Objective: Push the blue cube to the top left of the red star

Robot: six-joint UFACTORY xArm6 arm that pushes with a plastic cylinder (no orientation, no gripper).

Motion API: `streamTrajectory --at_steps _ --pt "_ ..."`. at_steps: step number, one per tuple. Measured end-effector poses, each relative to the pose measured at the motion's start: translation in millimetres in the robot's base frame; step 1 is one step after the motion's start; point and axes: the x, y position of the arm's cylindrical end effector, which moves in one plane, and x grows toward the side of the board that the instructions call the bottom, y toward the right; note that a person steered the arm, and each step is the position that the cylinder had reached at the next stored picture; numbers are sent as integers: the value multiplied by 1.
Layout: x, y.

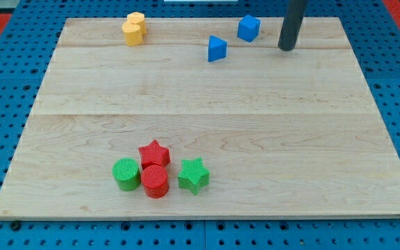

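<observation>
The blue cube (248,28) sits near the view's top, right of centre, on the wooden board (207,118). The red star (154,153) lies near the view's bottom, left of centre, far from the cube. My tip (286,48) rests on the board a short way to the right of the blue cube and slightly below it, apart from it. The dark rod rises out of the view's top edge.
A blue triangular block (217,48) lies just below and left of the cube. Two yellow blocks (134,28) touch at the top left. A green cylinder (126,173), a red cylinder (155,181) and a green star (194,175) crowd around the red star.
</observation>
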Motion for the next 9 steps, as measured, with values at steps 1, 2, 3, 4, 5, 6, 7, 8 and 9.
streamTrajectory --at_steps 1,2,3,4,5,6,7,8,9 --pt "-35 -46" --pt "-41 -96" --pt "-59 -83" --pt "-63 -84" --pt "-61 -99" --pt "-61 -176" --pt "-42 -256" --pt "40 -205" --pt "114 -167"
